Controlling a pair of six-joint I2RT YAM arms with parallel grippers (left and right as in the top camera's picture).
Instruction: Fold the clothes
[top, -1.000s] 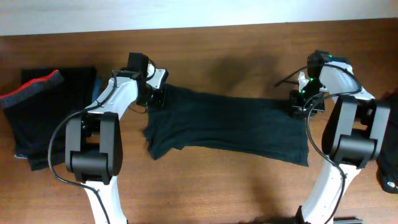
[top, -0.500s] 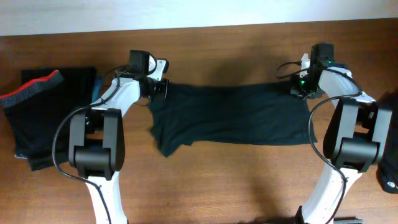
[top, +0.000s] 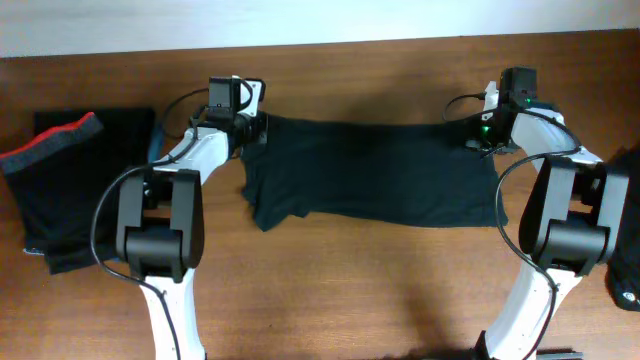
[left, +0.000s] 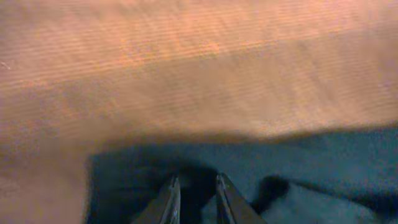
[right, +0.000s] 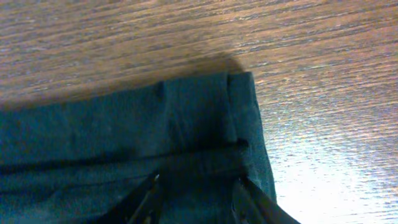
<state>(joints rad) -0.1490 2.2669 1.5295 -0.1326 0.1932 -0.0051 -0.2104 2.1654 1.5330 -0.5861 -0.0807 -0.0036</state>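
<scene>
A long plain black garment of the clothes (top: 370, 170) lies spread flat across the table's middle. Its lower left corner is folded under. My left gripper (top: 255, 128) sits at its far left corner. In the left wrist view the left gripper (left: 196, 179) keeps a narrow gap with dark fabric (left: 311, 162) in it; whether it pinches the cloth does not show. My right gripper (top: 487, 135) is at the far right corner. There the right gripper (right: 198, 179) is part open, its jaws a little apart over the hemmed edge (right: 245, 124).
A folded black garment with a red-and-grey waistband (top: 50, 145) lies at the left, and a blue edge (top: 156, 140) shows beside it. Another dark item (top: 625, 240) lies at the right edge. Bare wooden table (top: 350, 290) runs along the front.
Both grippers carried the garment's far corners toward the back of the table, and the cloth now lies farther back. The right jaws have widened.
</scene>
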